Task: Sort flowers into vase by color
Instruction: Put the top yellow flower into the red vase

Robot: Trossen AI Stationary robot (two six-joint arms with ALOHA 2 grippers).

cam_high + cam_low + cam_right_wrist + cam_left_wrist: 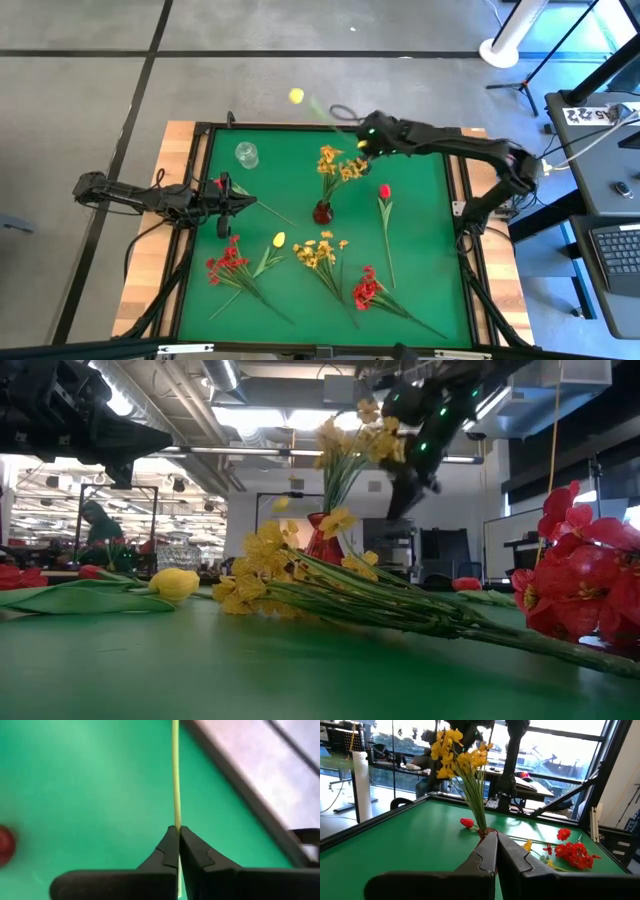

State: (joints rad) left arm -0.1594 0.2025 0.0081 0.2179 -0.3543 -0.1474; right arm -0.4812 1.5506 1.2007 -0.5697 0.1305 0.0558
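Observation:
My right gripper (362, 140) hangs over the table's far edge, shut on the thin stem of a yellow flower. Its yellow bud (296, 96) shows past the far edge, lifted clear. A red vase (322, 212) stands mid-table holding a yellow spray (336, 165). A clear glass vase (246, 155) stands at the far left. On the green table lie a red tulip (384, 190), a yellow tulip (279, 239), a yellow spray (320, 250) and two red sprays (228, 265), (367, 290). My left gripper (235, 203) waits shut at the left edge, touching nothing. My right gripper pinches the thin yellow-green stem (176, 822) between its two fingers. The stem runs on straight past the fingertips, along the line of the fingers rather than across them. The fingers slant down from the table's right side. The flower is lifted clear of the table.
A raised black frame (455, 200) borders the green table. Free green surface lies between the glass vase and the red vase. A white pole base (500, 50) and a desk with a keyboard (615, 250) stand off the table to the right.

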